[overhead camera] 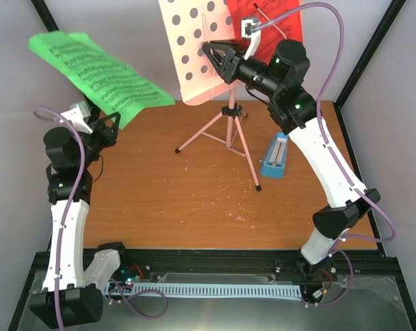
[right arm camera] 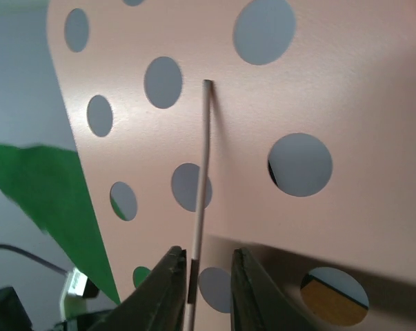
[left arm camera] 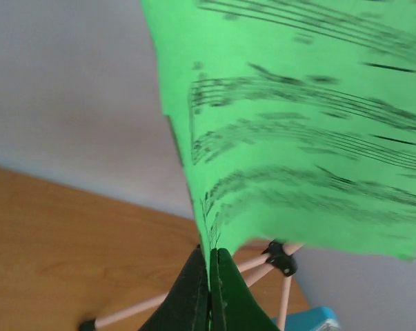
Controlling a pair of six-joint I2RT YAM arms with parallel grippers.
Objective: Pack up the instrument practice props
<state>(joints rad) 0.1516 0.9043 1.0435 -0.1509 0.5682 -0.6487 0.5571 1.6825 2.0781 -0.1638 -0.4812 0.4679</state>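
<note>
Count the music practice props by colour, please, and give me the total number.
Green: 1, the green sheet-music page
Red: 1, the red sheet-music page
Pink: 1, the pink music stand
Blue: 1, the blue metronome
Total: 4

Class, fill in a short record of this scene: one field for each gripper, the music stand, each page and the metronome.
Left gripper: shut on the edge of the green sheet-music page, held in the air
Right gripper: open slightly around a thin pink rod
Stand: pink tripod music stand with hole-punched desk, upright on wooden table
Red sheet-music page: by the desk's right edge
Metronome: small blue pyramid metronome, on the table right of the tripod
</note>
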